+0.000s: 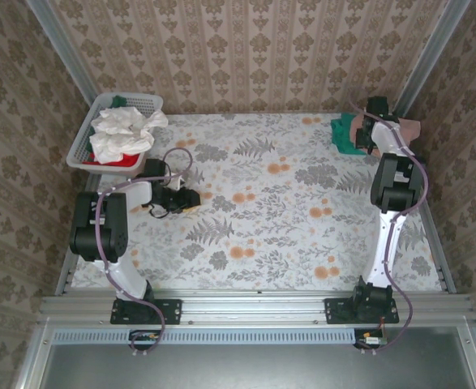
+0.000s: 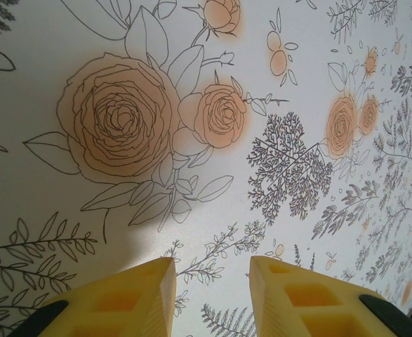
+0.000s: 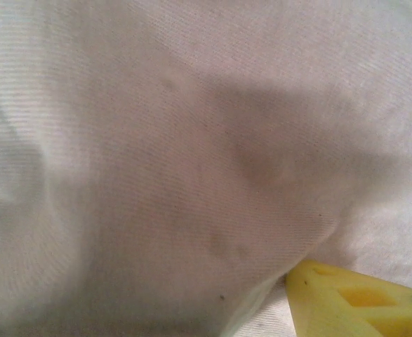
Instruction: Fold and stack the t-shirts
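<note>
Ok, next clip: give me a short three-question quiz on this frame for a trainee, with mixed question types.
1. True or false: the white basket holds crumpled white cloth.
2. In the left wrist view, what sits between the left jaws? A) a folded red shirt B) nothing, just the floral tablecloth beyond them C) the rim of a bowl
3. Fill in: the right arm reaches to the far ___ corner of the table, where the teal t-shirt lies.
Key: 1 true; 2 B; 3 right.
</note>
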{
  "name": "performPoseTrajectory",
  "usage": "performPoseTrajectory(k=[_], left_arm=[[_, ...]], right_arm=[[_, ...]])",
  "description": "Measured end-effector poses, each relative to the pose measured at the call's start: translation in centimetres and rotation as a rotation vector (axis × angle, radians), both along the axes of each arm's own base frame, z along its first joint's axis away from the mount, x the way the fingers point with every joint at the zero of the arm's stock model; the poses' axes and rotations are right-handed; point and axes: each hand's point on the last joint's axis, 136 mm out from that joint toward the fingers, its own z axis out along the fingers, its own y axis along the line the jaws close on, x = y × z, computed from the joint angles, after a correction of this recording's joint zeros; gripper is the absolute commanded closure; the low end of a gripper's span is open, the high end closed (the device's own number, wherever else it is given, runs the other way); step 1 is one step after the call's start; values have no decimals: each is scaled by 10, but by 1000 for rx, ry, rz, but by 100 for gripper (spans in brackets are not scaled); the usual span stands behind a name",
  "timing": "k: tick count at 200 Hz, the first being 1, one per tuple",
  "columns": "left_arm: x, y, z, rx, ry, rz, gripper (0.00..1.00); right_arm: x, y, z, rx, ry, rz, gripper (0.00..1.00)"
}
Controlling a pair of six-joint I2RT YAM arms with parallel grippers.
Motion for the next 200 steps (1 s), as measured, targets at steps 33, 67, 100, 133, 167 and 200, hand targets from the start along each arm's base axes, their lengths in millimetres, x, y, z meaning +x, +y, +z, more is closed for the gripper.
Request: performPoseTrajectory(k=[33, 67, 100, 133, 167, 200], left_arm=[[0, 0, 0, 0, 0, 0, 66], [0, 0, 0, -2, 0, -1, 66], [0, 0, 0, -3, 0, -1, 66], [0, 0, 0, -3, 1, -2, 66], [0, 0, 0, -3, 0, -2, 67], [0, -1, 0, -4, 1, -2, 66]], right_arm=[[-1, -2, -8, 2, 23, 11, 39], [-1, 0, -10, 56, 17, 42, 44], [-1, 3, -11, 82, 23, 72, 69], [-1, 5, -11, 101, 21, 86, 80], [1, 9, -4, 114, 6, 108, 96], [6, 18, 24, 116, -41, 151, 100]])
